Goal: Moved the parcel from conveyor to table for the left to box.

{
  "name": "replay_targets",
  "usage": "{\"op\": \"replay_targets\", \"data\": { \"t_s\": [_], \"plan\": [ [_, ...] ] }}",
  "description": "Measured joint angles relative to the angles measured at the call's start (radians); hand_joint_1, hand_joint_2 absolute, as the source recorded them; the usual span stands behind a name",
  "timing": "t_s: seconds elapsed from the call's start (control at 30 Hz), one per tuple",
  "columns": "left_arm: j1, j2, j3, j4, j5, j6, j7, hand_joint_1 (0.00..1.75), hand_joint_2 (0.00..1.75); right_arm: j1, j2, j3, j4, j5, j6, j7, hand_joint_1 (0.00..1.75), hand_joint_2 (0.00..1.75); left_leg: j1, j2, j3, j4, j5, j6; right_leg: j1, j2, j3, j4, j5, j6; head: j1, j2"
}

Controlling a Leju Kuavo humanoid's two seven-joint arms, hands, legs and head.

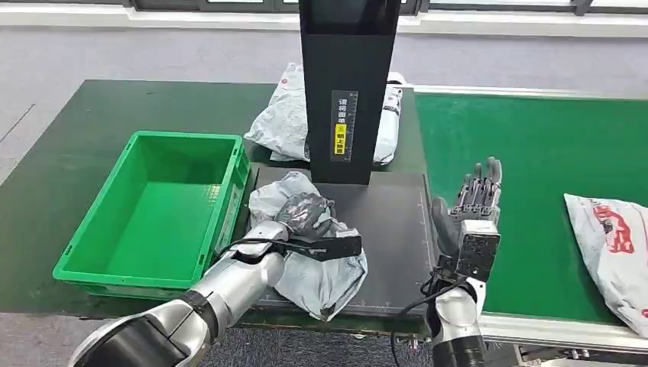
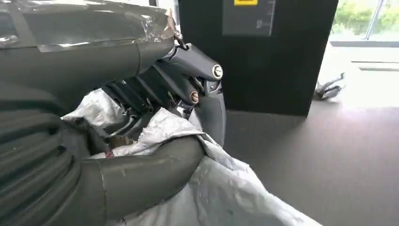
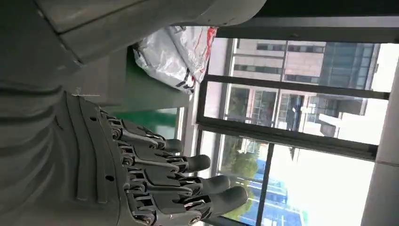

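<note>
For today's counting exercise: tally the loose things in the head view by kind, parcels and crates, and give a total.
Grey parcels: 3, one gripped by the left hand on the black platform, one behind the black post, one on the conveyor.
Green crates: 1.
Total: 4.

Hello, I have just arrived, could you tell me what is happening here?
The robot's left hand grips a crumpled grey parcel lying on the dark platform, next to an empty green box. Its right hand is raised, open and holds nothing. Another parcel lies on the green conveyor.
</note>
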Motion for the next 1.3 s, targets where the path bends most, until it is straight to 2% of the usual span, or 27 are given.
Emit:
{"op": "replay_targets", "data": {
  "t_s": [0.17,0.37,0.53,0.63,0.7,0.77,0.83,0.9,1.03,1.17,1.3],
  "plan": [
    [-0.001,-0.003,0.0,-0.002,-0.008,0.033,0.001,1.75,1.75,0.009,0.0,0.0,-0.016,0.0,-0.001,0.006,0.0,1.75,0.0,0.0,0.0,0.0,0.0,0.0,0.0,0.0,0.0,0.0,0.0,0.0,0.0,0.0],
    [-0.016,-0.002,0.019,-0.062,-0.052,0.354,0.005,1.75,1.75,0.029,0.006,0.0,-0.051,-0.001,-0.016,0.015,0.0,1.75,0.0,0.0,0.0,0.0,0.0,0.0,0.0,0.0,0.0,0.0,0.0,0.0,0.0,0.0],
    [-0.005,0.03,0.113,-0.271,-0.408,0.42,0.127,1.75,1.75,0.052,0.008,0.0,-0.074,-0.005,-0.024,0.027,0.0,1.75,0.0,-0.001,0.0,0.0,0.0,0.0,0.0,0.0,0.0,0.0,0.0,0.0,0.0,0.0],
    [0.033,0.047,0.231,-0.441,-0.591,0.421,0.167,1.75,1.75,0.07,0.008,0.0,-0.084,-0.012,-0.027,0.03,0.0,1.75,0.0,0.001,-0.001,0.0,0.0,0.0,0.0,0.001,0.0,0.0,0.0,0.0,0.0,0.0],
    [0.043,0.091,0.269,-0.535,-0.615,0.421,0.314,1.75,1.75,0.074,0.008,0.001,-0.085,-0.015,-0.024,0.038,0.0,1.75,0.0,0.002,0.0,-0.001,0.0,0.0,0.0,0.002,0.0,0.001,0.0,0.0,0.0,0.0],
    [0.048,0.17,0.25,-0.624,-0.616,0.421,0.518,1.75,1.75,0.079,0.006,0.002,-0.085,-0.021,-0.014,0.046,0.0,1.75,0.0,0.003,0.001,-0.002,0.0,-0.001,0.0,0.002,-0.001,0.001,0.0,-0.001,0.0,0.0],
    [0.053,0.242,0.229,-0.675,-0.616,0.421,0.623,1.75,1.75,0.085,0.004,0.002,-0.085,-0.024,-0.009,0.046,0.0,1.75,0.001,0.003,0.001,-0.002,0.001,-0.002,0.001,0.002,-0.001,0.002,-0.001,-0.001,-0.001,0.0],
    [0.061,0.284,0.215,-0.715,-0.616,0.421,0.634,1.75,1.75,0.086,0.002,0.002,-0.085,-0.024,-0.008,0.046,0.0,1.75,0.002,-0.002,0.0,-0.001,0.002,-0.002,0.001,-0.003,0.0,0.002,-0.001,-0.001,0.0,0.0],
    [0.069,0.333,0.195,-0.759,-0.617,0.421,0.642,1.75,1.75,0.086,0.002,0.006,-0.085,-0.024,-0.006,0.046,0.0,1.75,0.001,-0.002,0.0,-0.001,0.002,-0.002,0.0,-0.001,0.0,0.002,-0.001,-0.001,0.0,0.0],
    [0.069,0.388,0.146,-0.753,-0.617,0.42,0.777,1.75,1.75,0.086,0.002,0.008,-0.085,-0.026,0.009,0.056,0.0,1.75,0.0,-0.001,0.0,-0.001,0.002,-0.002,0.0,-0.001,0.0,0.002,-0.001,-0.001,0.0,0.0],
    [0.07,0.425,0.126,-0.683,-0.617,0.42,0.826,1.75,1.75,0.088,0.002,0.008,-0.091,-0.023,0.021,0.066,0.0,1.75,0.001,-0.001,0.001,-0.001,0.002,-0.003,0.001,-0.001,-0.001,0.002,-0.001,-0.001,0.0,0.0]
  ]
}}
